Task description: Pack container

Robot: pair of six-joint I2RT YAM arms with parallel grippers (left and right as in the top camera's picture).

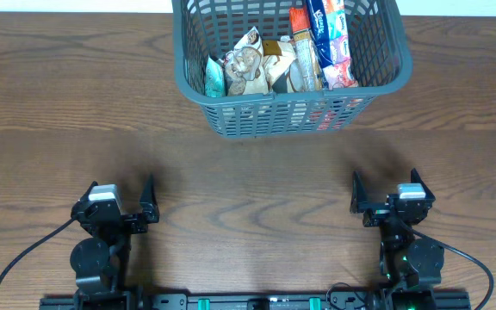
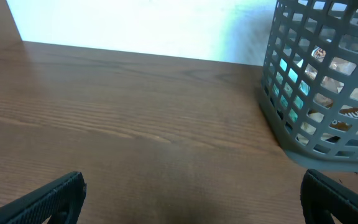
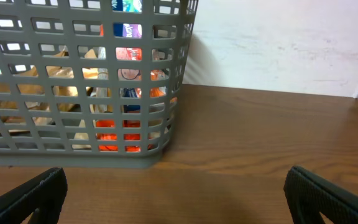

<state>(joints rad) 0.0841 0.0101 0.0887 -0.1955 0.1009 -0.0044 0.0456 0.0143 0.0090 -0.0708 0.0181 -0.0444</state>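
The container (image 1: pixel 274 116) stands at the far edge of the table (image 1: pixel 58 112), a little right of centre, its far part cut off in the overhead view. Inside lie packets (image 1: pixel 248 69) (a teal one at the left end, brownish ones in the middle, an orange stick and pink-and-blue wrappers to the right), leaning toward the near wall and showing through its slots. The left gripper (image 1: pixel 119 200) sits at the near left and the right gripper (image 1: pixel 386 194) at the near right, both well apart from the container and facing it. Each has its jaws spread wide and holds nothing; only wood shows in the gap in the wrist views. From the left wrist the container is at the far right; from the right wrist, at the far left.
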